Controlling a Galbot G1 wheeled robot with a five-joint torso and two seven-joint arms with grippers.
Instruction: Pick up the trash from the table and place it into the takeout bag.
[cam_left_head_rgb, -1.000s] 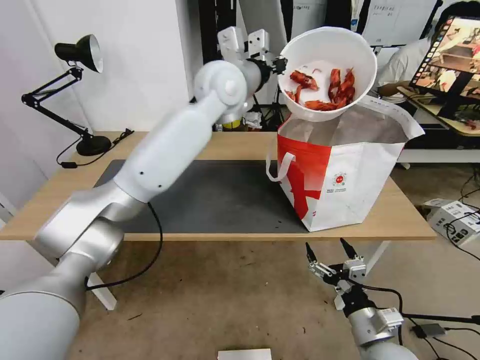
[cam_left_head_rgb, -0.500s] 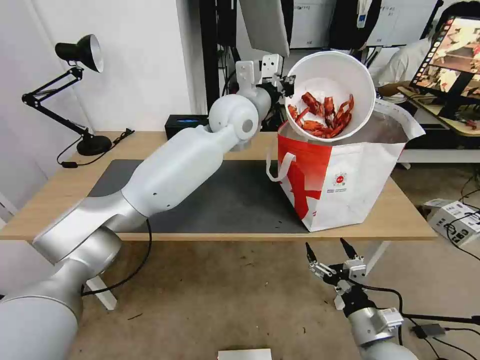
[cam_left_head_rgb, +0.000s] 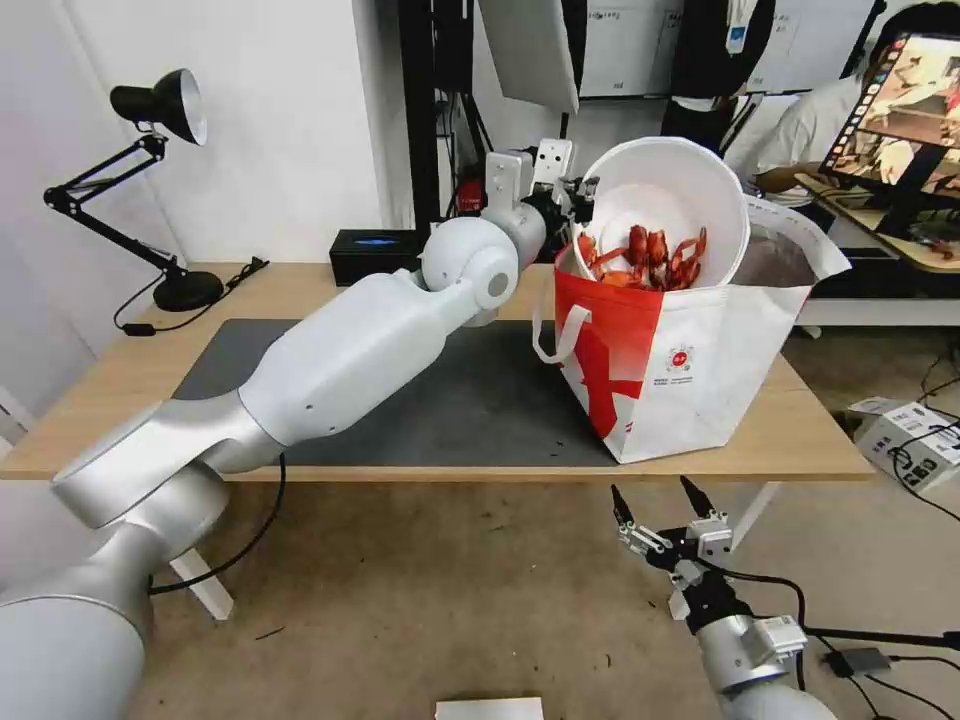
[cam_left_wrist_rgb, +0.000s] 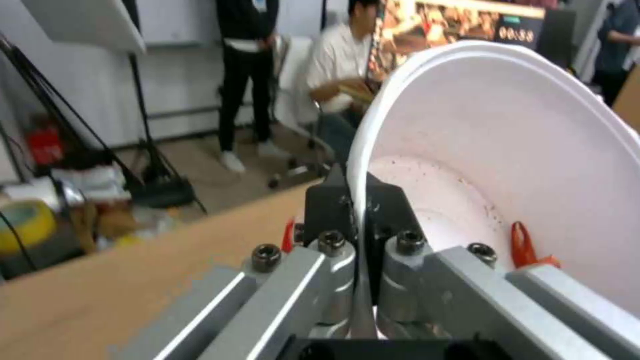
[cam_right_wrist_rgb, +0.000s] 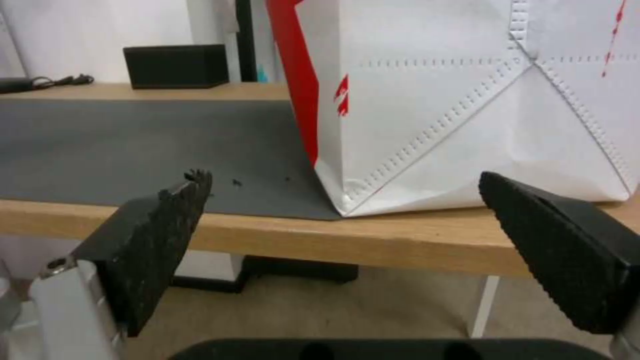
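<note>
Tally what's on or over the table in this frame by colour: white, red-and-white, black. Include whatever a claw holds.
White: 1, the bowl of crayfish shells, pinched at its rim by the left claw and tilted in the bag's mouth.
Red-and-white: 1, the takeout bag.
Black: 2, the desk lamp and the rectangular box.
Total: 4.

White wall (cam_left_head_rgb: 290, 130), beige floor (cam_left_head_rgb: 440, 600), black desk lamp (cam_left_head_rgb: 150, 180) at left.

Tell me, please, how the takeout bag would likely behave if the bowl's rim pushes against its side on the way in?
The takeout bag looks floppy: its foil-lined mouth sags unevenly, so the wall would probably buckle. It stands near the table edge, so a hard shove might slide it. The left gripper pinches only the rim of the tilted bowl, giving limited control.
</note>
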